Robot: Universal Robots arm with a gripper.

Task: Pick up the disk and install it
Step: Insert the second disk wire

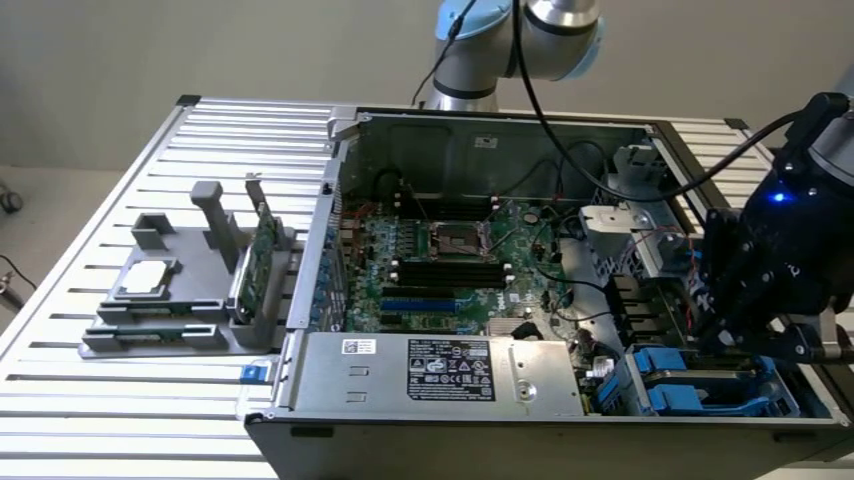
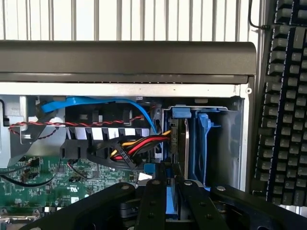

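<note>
At the drive bay in the corner of the open computer case [image 1: 400, 130], at the exterior view's right and nearest that camera, my end effector [image 1: 747, 335] stands directly above the blue carrier slots. In the wrist view my end effector [image 2: 166, 191] has its two black fingers [image 2: 151, 201] drawn close together, with a strip of bright blue plastic between them; I judge this to be the rail of the disk [image 2: 169, 196], so I report the end effector as clenched on it, though the metal body and label are hidden by the fingers and I cannot confirm them. The disk therefore lies at my fingertips, its long axis, as far as I can judge, running away from the wrist toward the bay [image 2: 199, 139]. The bay sits just ahead, walled by blue plastic guides, with a silver edge standing upright in it that may be a seated drive; I cannot tell for certain. A bundle of red, yellow and black power cables [image 2: 136, 143] and a blue data cable [image 2: 96, 103] run beside the bay, near the path. The motherboard [image 1: 454, 260] lies well apart, toward the exterior view's left. A keyboard [image 2: 285, 96] rests on the counter [image 1: 80, 400] outside the case wall.
</note>
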